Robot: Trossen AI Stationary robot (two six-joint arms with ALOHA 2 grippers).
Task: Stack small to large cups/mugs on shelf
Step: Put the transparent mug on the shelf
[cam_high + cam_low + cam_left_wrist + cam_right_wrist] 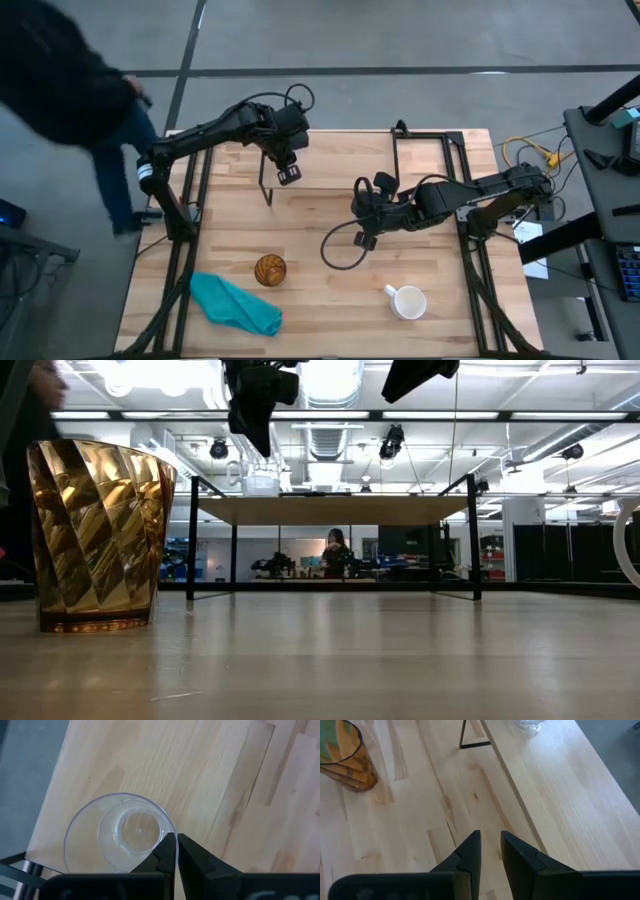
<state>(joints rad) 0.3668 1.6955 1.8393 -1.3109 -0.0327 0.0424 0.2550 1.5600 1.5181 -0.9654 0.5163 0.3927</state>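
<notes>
- Surface point(330, 300) first: the wide wooden top carries two of the three vessels down at the near side, so by my reckoning most of the job is left.
- Shelf point(340, 160), the low light board on thin black legs, sits toward the far side; from the low view only the little glass stands on its left part, nothing else.
- Amber patterned cup point(270, 270), the biggest vessel, stands upright on the surface just beside the teal cloth point(235, 305), well apart from the shelf and untouched.
- White mug point(406, 301) rests on the surface near the right front, handle toward the middle, also away from both arms; it looks like the next one due.
- Tiny clear glass cup point(120, 837) is upright on the shelf near its left end, which I take as the one step almost done.
- Left end effector point(176, 851) hangs just above and beside that glass, its fingers pressed together and gripping its rim.
- Right end effector point(490, 851) hovers over the middle of the surface in front of the shelf, fingers nearly together with a slim gap, empty.
- Somebody in dark clothing point(60, 90) stands off the table's far left corner.
</notes>
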